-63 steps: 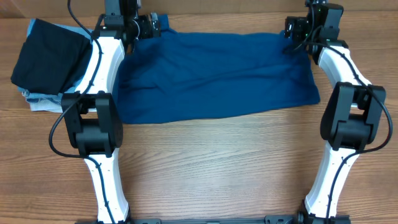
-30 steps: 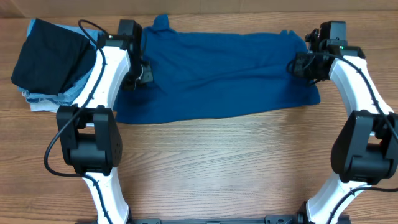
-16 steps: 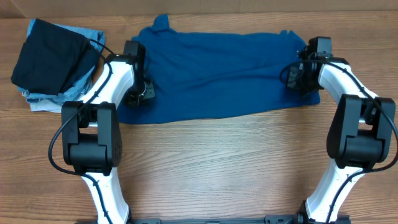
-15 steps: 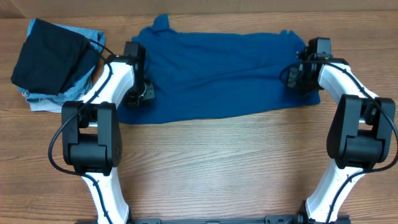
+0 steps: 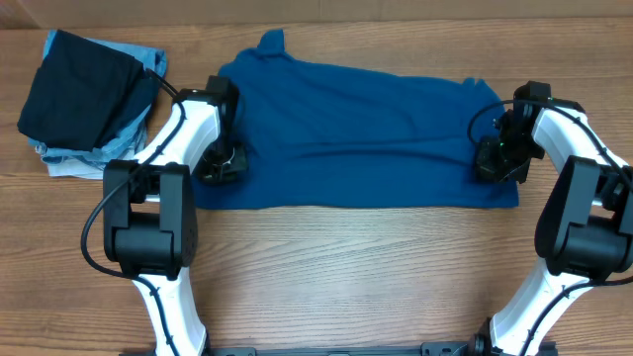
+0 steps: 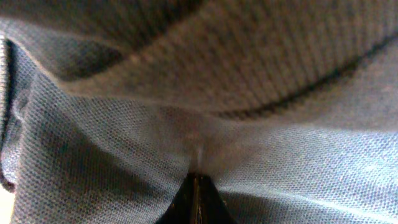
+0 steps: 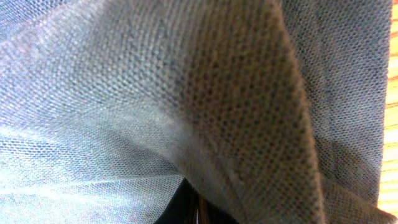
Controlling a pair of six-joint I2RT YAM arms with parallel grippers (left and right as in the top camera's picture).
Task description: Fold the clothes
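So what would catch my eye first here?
A royal-blue T-shirt lies spread wide across the far half of the wooden table. Two white arms pinch it at its ends, the left tool on one side and the right tool on the other. In the far left corner sits a pile of clothes, black over pale blue.

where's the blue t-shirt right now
Overhead view: the blue T-shirt lies spread on the table, far middle, ends pinched by the left gripper and right gripper.
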